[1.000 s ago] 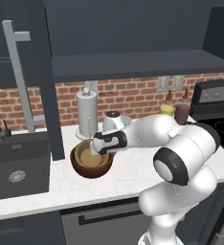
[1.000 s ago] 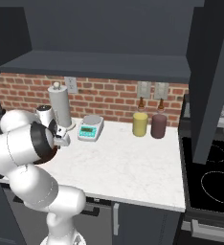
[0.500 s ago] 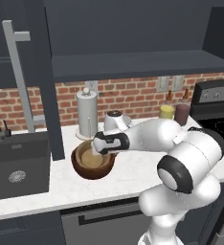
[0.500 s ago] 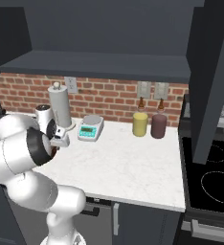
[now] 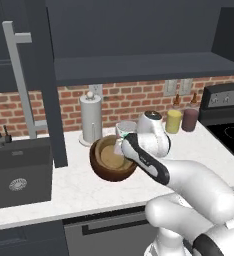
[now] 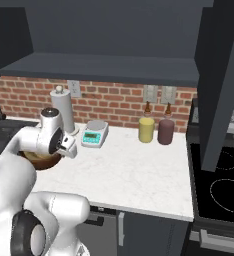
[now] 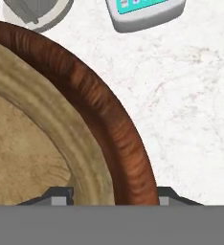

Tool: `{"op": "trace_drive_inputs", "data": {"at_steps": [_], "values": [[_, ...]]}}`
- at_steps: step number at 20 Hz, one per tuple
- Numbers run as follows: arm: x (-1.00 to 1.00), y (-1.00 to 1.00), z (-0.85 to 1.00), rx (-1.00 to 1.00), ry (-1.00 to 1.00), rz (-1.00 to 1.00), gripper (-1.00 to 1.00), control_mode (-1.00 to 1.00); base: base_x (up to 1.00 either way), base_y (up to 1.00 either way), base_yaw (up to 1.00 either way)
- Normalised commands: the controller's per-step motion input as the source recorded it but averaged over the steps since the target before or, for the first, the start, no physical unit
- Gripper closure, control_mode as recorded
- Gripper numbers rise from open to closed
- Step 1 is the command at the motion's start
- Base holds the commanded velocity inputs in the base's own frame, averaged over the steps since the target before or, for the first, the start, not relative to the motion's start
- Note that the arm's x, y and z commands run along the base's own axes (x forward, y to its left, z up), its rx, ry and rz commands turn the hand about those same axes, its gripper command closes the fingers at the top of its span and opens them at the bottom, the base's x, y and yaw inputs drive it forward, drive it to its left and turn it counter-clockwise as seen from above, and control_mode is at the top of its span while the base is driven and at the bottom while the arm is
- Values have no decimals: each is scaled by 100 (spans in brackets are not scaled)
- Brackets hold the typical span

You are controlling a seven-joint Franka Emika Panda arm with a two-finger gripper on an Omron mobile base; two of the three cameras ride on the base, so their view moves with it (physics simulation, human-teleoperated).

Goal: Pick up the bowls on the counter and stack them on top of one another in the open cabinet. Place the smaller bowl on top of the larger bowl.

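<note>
Wood on wood: the tan bowl already sits nested inside the dark bowl, both held off the tabletop beside the paper-towel holder, not yet in the cabinet. My end effector is down at the right rim; in the hand view one fingertip sits inside the tan rim and the other outside the dark wall, so it straddles both rims, clamped on them. My judgement: hold firmly across both walls, keep lifting straight, keep the stack level, and clear the shelf edge before moving in. Risk: the thick rounded rim could slip or the pair tilt. Dark bowl is reddish, streaky-grained; tan bowl shows pale ringed grain. A scale stands near.
</note>
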Motion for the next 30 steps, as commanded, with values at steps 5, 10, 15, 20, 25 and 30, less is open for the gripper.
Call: {"op": "trace_drive_inputs", "data": {"at_steps": [5, 10, 15, 20, 25, 30], "values": [[-50, -54, 100, 15, -14, -25, 100, -100, 0, 0, 0], [-52, -49, 100, 14, -18, -25, 100, -100, 0, 0, 0], [-52, -48, 100, 14, -19, -24, 100, -100, 0, 0, 0], [-54, -47, 100, 15, -20, -24, 100, -100, 0, 0, 0], [-50, -45, 100, 14, -19, -24, 100, -100, 0, 0, 0], [-18, -29, 100, 10, -10, -23, 100, -100, 0, 0, 0]]}}
